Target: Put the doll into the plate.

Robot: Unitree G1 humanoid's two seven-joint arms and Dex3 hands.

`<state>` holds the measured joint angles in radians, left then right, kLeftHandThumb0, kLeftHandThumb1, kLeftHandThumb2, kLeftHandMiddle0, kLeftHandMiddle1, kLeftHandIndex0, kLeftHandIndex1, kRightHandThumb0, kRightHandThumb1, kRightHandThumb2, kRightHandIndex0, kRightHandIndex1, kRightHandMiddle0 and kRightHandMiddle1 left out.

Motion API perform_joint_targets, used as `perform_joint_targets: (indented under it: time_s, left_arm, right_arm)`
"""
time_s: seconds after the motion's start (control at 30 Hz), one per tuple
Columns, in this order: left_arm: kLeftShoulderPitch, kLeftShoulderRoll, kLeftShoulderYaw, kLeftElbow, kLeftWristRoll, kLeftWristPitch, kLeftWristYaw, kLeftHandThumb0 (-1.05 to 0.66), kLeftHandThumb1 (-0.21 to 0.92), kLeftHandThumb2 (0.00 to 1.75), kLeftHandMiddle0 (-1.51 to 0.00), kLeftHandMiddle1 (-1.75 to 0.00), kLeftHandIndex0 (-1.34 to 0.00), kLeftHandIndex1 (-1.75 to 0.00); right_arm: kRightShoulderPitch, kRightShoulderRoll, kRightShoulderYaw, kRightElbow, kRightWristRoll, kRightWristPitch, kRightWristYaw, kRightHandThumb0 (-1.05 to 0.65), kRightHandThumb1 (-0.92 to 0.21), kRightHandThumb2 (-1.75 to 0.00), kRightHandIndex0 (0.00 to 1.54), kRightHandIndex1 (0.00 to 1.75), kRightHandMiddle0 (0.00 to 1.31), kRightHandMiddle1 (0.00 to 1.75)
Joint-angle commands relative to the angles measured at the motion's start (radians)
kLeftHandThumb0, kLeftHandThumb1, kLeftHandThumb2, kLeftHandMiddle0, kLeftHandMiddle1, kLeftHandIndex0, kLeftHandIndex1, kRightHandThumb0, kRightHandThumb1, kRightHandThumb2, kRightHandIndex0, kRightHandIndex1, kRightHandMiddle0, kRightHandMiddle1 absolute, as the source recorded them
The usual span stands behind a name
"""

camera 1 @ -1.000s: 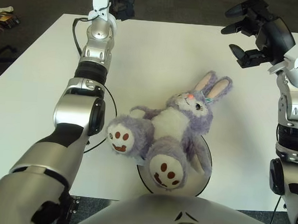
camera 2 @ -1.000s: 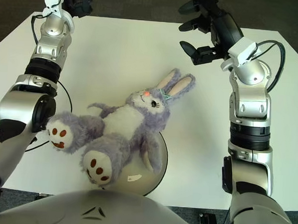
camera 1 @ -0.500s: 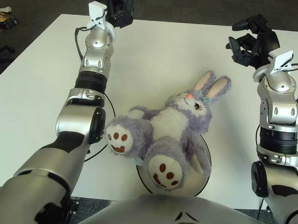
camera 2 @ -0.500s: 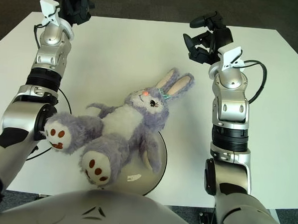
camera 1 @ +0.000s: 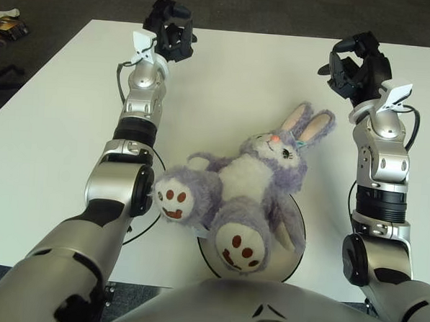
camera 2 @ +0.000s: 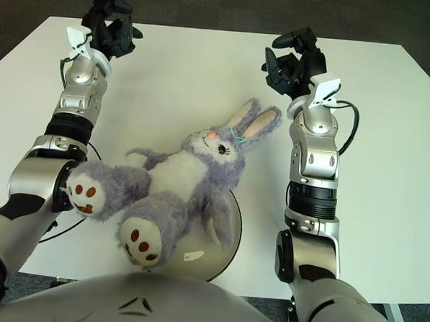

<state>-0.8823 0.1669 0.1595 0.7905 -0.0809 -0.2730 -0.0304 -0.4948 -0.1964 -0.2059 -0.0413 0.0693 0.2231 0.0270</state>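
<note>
The doll is a purple plush bunny lying on its back. Its body and one foot rest over the round dark-rimmed plate near the table's front edge; the head and ears reach past the rim to the upper right, and the other foot hangs over the left side. My left hand is raised above the far left of the table, well clear of the doll, with relaxed fingers holding nothing. Beyond the bunny's ears on the right, my right hand is also up, nearly closed and holding nothing.
A white table lies under both arms, with dark floor around it. A thin black cable loops on the table beside my left forearm. A small object lies on the floor at the far left.
Both arms have pulled in. The right hand has come left and nearer, its fingers less splayed. The left hand has dropped lower toward me. The doll has not moved.
</note>
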Motion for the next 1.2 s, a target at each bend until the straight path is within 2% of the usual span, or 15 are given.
perform_joint_targets:
  time_s: [0.0, 0.23, 0.47, 0.73, 0.9, 1.17]
  left_arm:
    - [0.023, 0.000, 0.010, -0.005, -0.010, -0.023, -0.009, -0.01, 0.42, 1.11, -0.63, -1.48, -0.37, -1.75]
    - [0.064, -0.015, 0.008, -0.013, 0.003, -0.074, 0.020, -0.01, 0.46, 1.06, -0.60, -1.46, -0.37, -1.75]
    - [0.126, -0.022, -0.002, -0.083, 0.014, -0.053, 0.028, -0.01, 0.48, 1.03, -0.58, -1.45, -0.37, -1.75]
    - [0.165, -0.020, 0.002, -0.080, 0.000, -0.059, -0.003, -0.01, 0.47, 1.06, -0.56, -1.49, -0.38, -1.75]
    - [0.173, -0.026, 0.012, -0.057, -0.017, -0.061, -0.016, -0.01, 0.44, 1.10, -0.56, -1.52, -0.39, -1.75]
    - [0.196, -0.032, 0.006, -0.064, -0.009, -0.052, -0.003, -0.01, 0.40, 1.16, -0.58, -1.57, -0.39, -1.75]
  right_arm:
    - [0.005, 0.010, -0.020, 0.015, 0.018, -0.039, -0.017, -0.01, -0.68, -0.76, 0.45, 1.42, 0.29, 1.75]
    - [0.029, 0.034, -0.031, 0.057, 0.010, -0.131, -0.049, -0.01, -0.64, -0.83, 0.42, 1.44, 0.35, 1.74]
    - [0.028, 0.033, -0.056, 0.169, 0.029, -0.251, -0.042, -0.01, -0.56, -0.95, 0.40, 1.49, 0.43, 1.75]
    - [0.045, 0.039, -0.069, 0.281, 0.049, -0.365, -0.031, -0.01, -0.49, -1.04, 0.44, 1.49, 0.48, 1.75]
    - [0.038, 0.027, -0.084, 0.351, 0.074, -0.398, -0.013, -0.01, -0.42, -1.11, 0.53, 1.46, 0.50, 1.75]
    - [0.036, 0.017, -0.100, 0.389, 0.100, -0.397, 0.002, -0.01, -0.32, -1.23, 0.62, 1.45, 0.55, 1.75]
